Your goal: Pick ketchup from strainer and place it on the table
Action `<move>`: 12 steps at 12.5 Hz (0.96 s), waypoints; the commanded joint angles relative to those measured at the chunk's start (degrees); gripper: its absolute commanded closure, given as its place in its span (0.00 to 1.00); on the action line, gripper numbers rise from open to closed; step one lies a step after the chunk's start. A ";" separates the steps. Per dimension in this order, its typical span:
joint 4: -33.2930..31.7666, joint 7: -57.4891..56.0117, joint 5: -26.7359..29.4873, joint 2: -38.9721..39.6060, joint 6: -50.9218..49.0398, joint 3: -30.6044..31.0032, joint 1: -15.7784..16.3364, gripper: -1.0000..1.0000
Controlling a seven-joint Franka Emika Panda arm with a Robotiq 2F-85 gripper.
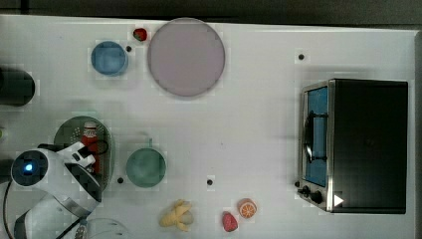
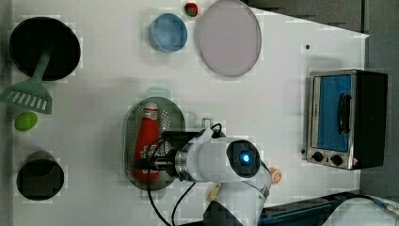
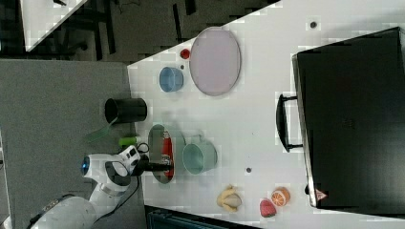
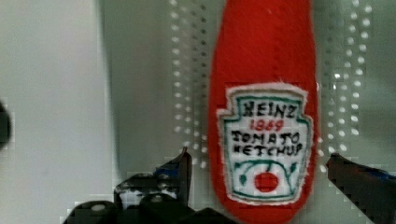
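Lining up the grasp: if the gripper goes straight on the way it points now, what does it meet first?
The ketchup. The open gripper points down into the strainer, its fingers either side of the bottle's labelled body. Remaining depth is hard to judge.

My arm [image 2: 214,157] is white with black joints, a glowing blue light, black cables and black fingers [image 4: 180,170].

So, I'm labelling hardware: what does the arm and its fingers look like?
A white arm with black joint bands and a round, glowing blue light on the wrist. Thin black cables loop beside it. The gripper has black fingers.
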 commanded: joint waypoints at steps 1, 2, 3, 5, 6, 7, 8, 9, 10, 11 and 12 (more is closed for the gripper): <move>1.43 3.03 -1.84 2.39 5.29 -1.61 0.34 0.00; 1.49 3.04 -1.95 3.24 5.95 -2.38 0.91 0.00; 1.49 3.03 -2.21 3.62 6.01 -3.21 1.55 0.00; 1.47 3.10 -2.40 3.65 6.04 -4.05 2.49 0.04; 1.59 3.09 -2.40 3.62 6.69 -3.86 2.74 0.15; 1.65 3.09 -2.40 3.51 6.73 -3.85 2.88 0.28; 1.68 3.10 -2.40 3.31 6.75 -3.80 2.85 0.39; 1.67 3.10 -2.40 2.66 6.43 -3.71 2.82 0.39; 1.67 3.09 -2.40 1.54 5.98 -3.36 2.75 0.39; 1.69 3.10 -2.37 -0.12 5.13 -2.79 2.52 0.39; 1.69 3.10 -2.22 -2.29 3.33 -2.06 2.14 0.39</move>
